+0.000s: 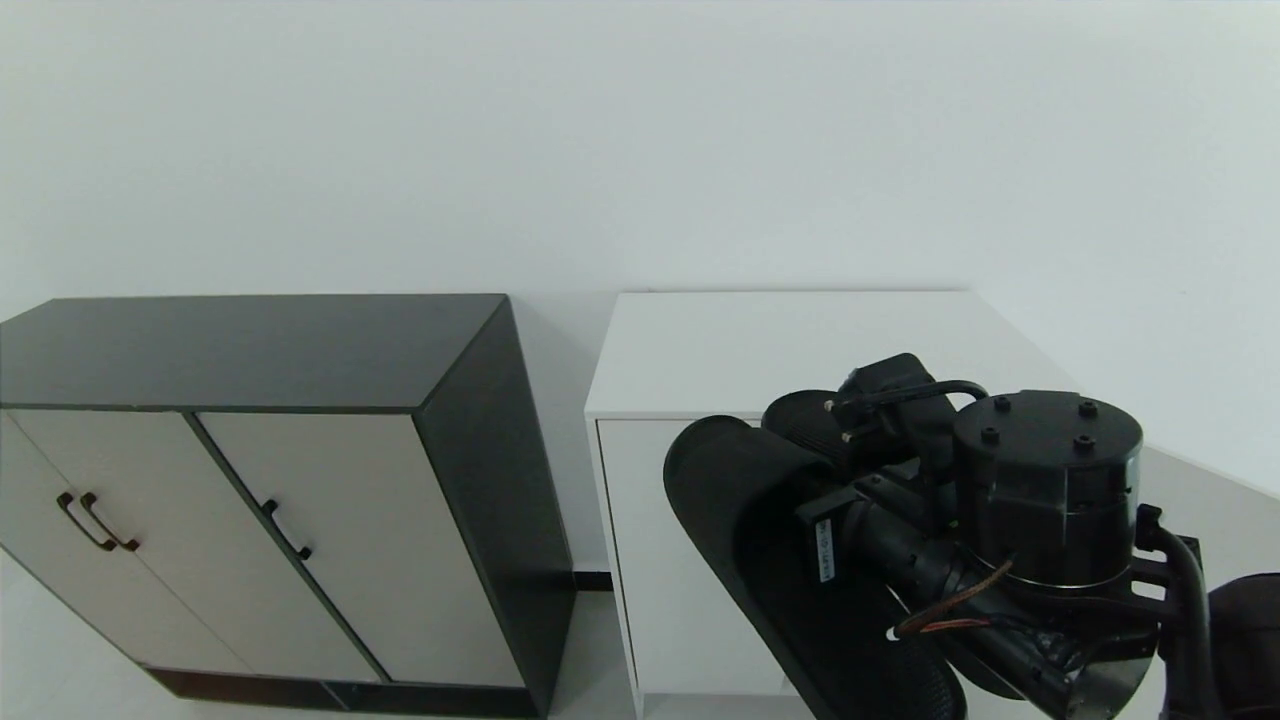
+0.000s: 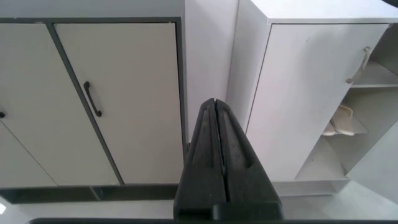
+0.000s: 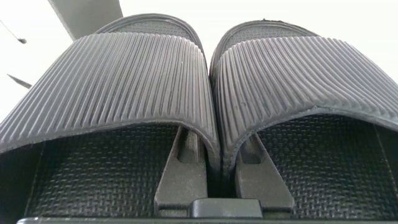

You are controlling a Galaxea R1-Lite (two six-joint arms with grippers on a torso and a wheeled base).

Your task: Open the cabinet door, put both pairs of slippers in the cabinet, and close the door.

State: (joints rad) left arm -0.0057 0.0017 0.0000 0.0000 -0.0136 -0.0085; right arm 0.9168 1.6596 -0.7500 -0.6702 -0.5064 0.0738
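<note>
On my left stands the dark cabinet [image 1: 250,350], all three doors closed; it plays no part, though a wide swing could clip it. The left gripper [image 2: 215,109] is clenched on nothing and hangs facing the gap between the two cabinets. If I drive forward carelessly, it could strike the white cabinet [image 1: 780,340] on its side wall.

In the left wrist view, a compartment of that cabinet stands open beside the door panel [image 2: 311,93], with the pale slippers [image 2: 341,121] resting on a shelf inside.

Further right, the right gripper [image 3: 217,168] is grasping the black slippers [image 1: 740,500], held up in front of the white cabinet. It pinches only the two inner walls where the pair meets, so I judge the hold thin. A jolt could let one slipper sag or drop. The arm also hides the opening from the head camera, so the soles could catch a shelf edge or knock the pale pair askew.
</note>
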